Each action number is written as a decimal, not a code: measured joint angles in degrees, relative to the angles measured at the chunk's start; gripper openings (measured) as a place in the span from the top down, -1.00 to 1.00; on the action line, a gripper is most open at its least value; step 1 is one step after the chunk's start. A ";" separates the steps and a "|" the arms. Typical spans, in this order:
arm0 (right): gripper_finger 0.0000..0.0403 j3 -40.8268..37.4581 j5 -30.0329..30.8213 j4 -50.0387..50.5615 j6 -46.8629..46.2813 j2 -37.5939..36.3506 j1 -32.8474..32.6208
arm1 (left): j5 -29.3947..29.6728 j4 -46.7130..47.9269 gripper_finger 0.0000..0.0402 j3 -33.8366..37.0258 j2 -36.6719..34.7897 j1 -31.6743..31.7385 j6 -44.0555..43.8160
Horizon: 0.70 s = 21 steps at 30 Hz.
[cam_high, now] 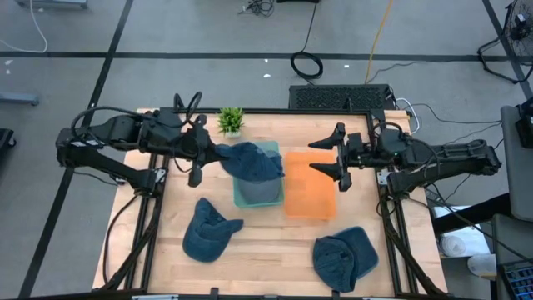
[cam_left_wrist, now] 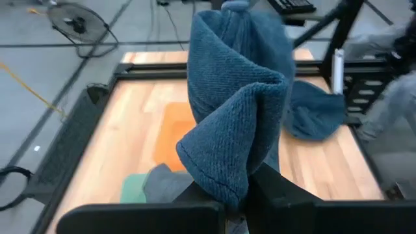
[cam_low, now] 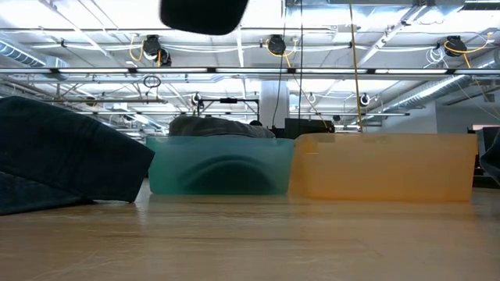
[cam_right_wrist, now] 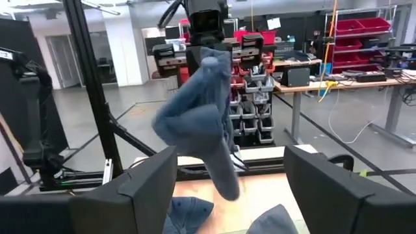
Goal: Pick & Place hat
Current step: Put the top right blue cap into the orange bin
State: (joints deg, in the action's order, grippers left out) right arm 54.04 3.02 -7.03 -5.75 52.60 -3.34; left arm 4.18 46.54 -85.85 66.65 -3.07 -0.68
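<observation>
My left gripper [cam_high: 202,152] is shut on a blue knitted hat [cam_high: 251,160] and holds it in the air over the teal bin [cam_high: 240,200]. A grey hat [cam_high: 260,193] lies inside that bin. The left wrist view shows the held hat [cam_left_wrist: 237,104] bunched up just beyond the fingers. In the right wrist view it [cam_right_wrist: 207,123] hangs below the left gripper [cam_right_wrist: 207,19]. My right gripper [cam_high: 337,163] is open and hovers over the orange bin [cam_high: 310,200], touching nothing. Two more blue hats [cam_high: 208,230] [cam_high: 346,257] lie flat on the table. My left gripper pinches the blue hat between its two fingers [cam_left_wrist: 273,188] at a folded edge [cam_left_wrist: 224,185], with several layers bunched together. It comes roughly level from the table's left side. The hat is lifted clear and droops slack over the teal bin.
A small potted plant [cam_high: 231,121] stands at the far edge behind the teal bin. The teal bin [cam_low: 220,165] and orange bin [cam_low: 383,165] sit side by side mid-table. One hat [cam_low: 62,160] lies close to the low camera. Bare wood [cam_high: 275,250] lies between the two near hats.
</observation>
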 joint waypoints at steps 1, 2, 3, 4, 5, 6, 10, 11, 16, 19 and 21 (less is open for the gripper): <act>-0.36 0.00 -0.01 -0.07 0.00 0.24 0.01 | 0.80 -0.30 0.91 -0.02 0.20 0.00 0.17; -0.38 0.00 -0.08 -0.02 -0.01 0.45 -0.02 | 1.55 0.05 0.91 0.02 0.47 0.00 0.34; -0.41 0.00 -0.13 0.05 -0.02 0.71 -0.02 | 1.82 0.24 0.91 0.05 1.14 0.02 0.44; -0.43 0.00 -0.18 -0.04 -0.17 0.91 -0.02 | 1.96 -0.20 0.91 0.00 2.00 0.05 0.66; -0.46 0.00 -0.25 0.01 -0.49 1.09 -0.04 | 2.14 -0.39 0.91 -0.27 2.61 0.17 0.90; -0.49 0.00 -0.25 0.03 -0.67 1.34 -0.04 | 2.56 -0.25 0.91 -0.43 3.20 0.19 1.08; -0.58 0.00 -0.22 -0.05 -1.42 2.09 -0.04 | 3.25 -0.34 0.91 -2.53 6.96 0.15 1.14; -0.59 0.00 -0.21 -0.55 -1.59 2.32 -0.04 | 3.26 -0.29 0.91 -2.92 7.89 0.13 1.31; -0.59 0.00 -0.08 -0.50 -3.87 3.04 -0.04 | 3.33 -0.07 0.91 -6.17 13.19 -0.76 2.64; -0.58 0.00 0.03 -0.45 -5.66 3.63 -0.04 | 3.37 -0.34 0.91 -8.14 15.86 -1.21 3.70; -0.58 0.00 0.06 -0.47 -7.06 4.07 -0.04 | 3.35 -0.31 0.91 -9.31 17.64 -1.25 3.90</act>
State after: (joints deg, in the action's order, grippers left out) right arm 54.04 3.08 -7.50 -12.80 56.66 -3.38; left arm 7.53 46.23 -95.15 84.29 -4.32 3.22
